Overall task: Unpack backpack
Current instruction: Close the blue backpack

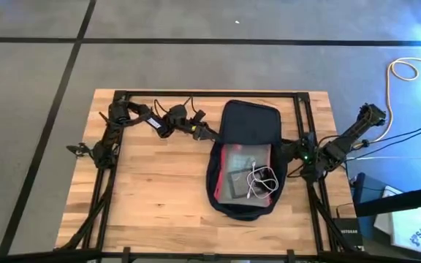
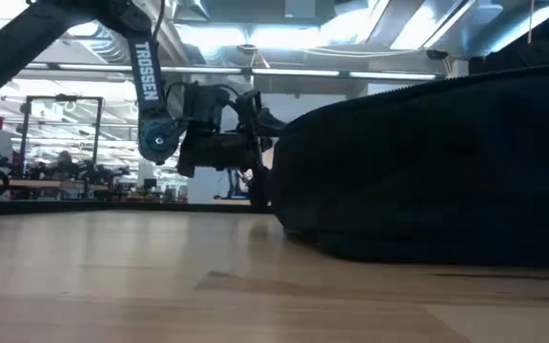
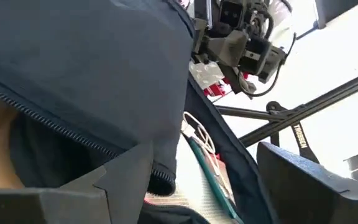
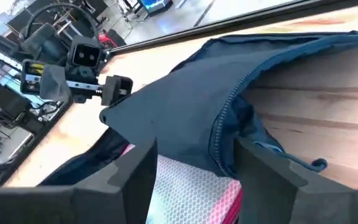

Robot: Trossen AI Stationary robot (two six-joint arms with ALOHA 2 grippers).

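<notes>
Backpack open at table centre: left gripper (image 1: 209,134) is open beside flap edge, right gripper (image 1: 289,150) is open at opposite side. Pouch (image 1: 245,179), cable (image 1: 262,179) exposed inside. Next: lift contents.

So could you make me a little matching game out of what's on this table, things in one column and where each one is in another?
Things:
1. backpack
2. white cable
3. left gripper
4. right gripper

Places or states:
A. coiled on top of the contents in the open bag
B. at the bag's edge on the picture's left in the high view
C. lying open in the middle of the wooden table
D. at the bag's edge on the picture's right in the high view

Pairs: 1-C, 2-A, 3-B, 4-D
</notes>
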